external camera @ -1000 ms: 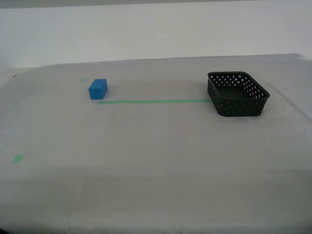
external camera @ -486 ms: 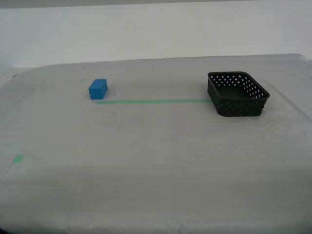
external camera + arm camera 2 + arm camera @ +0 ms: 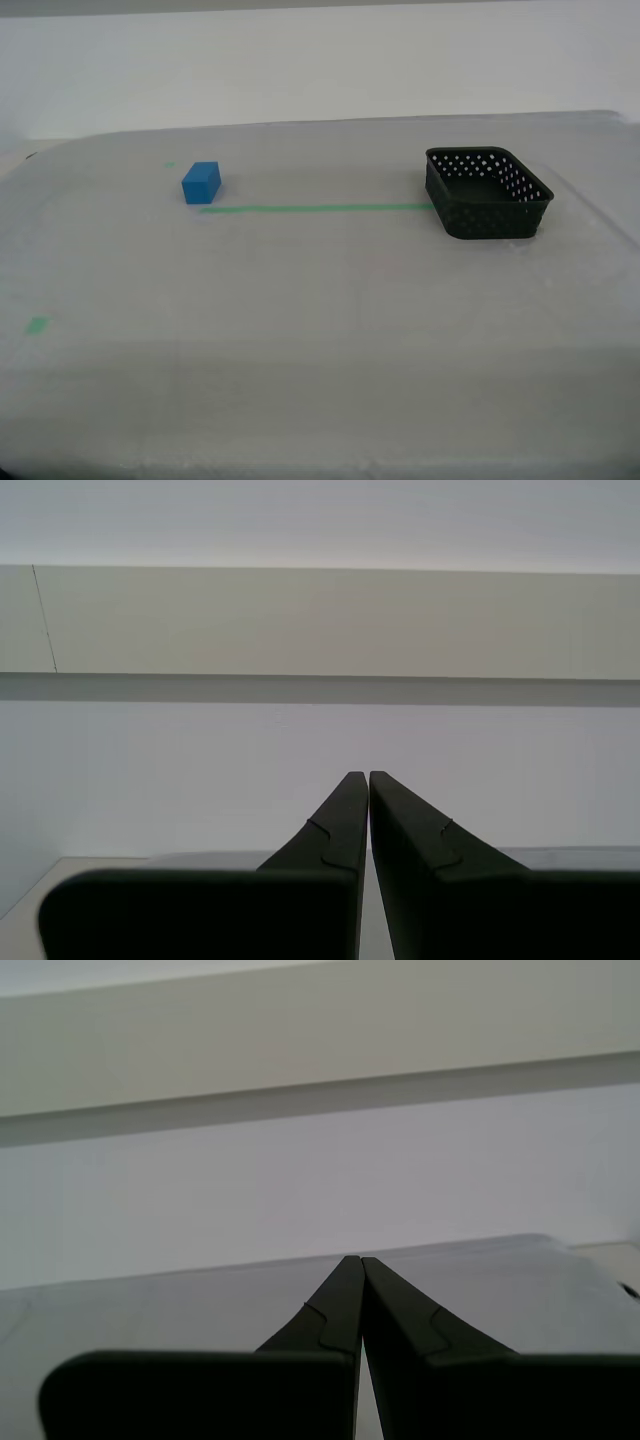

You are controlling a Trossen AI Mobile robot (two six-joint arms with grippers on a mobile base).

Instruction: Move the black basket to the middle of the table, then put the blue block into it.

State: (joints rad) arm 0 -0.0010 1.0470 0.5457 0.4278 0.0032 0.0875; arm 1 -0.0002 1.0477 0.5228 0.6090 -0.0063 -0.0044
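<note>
The black basket (image 3: 487, 193) stands upright and empty near the exterior view's right edge of the table (image 3: 320, 330). The blue block (image 3: 201, 182) sits apart from it toward the exterior view's left, at the end of a green tape strip (image 3: 315, 208). Neither arm shows in the exterior view. My first gripper (image 3: 352, 1262) is shut and empty, pointing at a white wall over the table's far edge. My second gripper (image 3: 358, 777) is shut and empty, also pointing at the wall. The basket and the block are out of both wrist views.
A small green tape mark (image 3: 37, 324) lies near the table's front at the exterior view's left, and a tiny one (image 3: 169, 165) behind the block. A white wall (image 3: 320, 60) stands behind the table. The table's front edge runs along the bottom of the exterior view.
</note>
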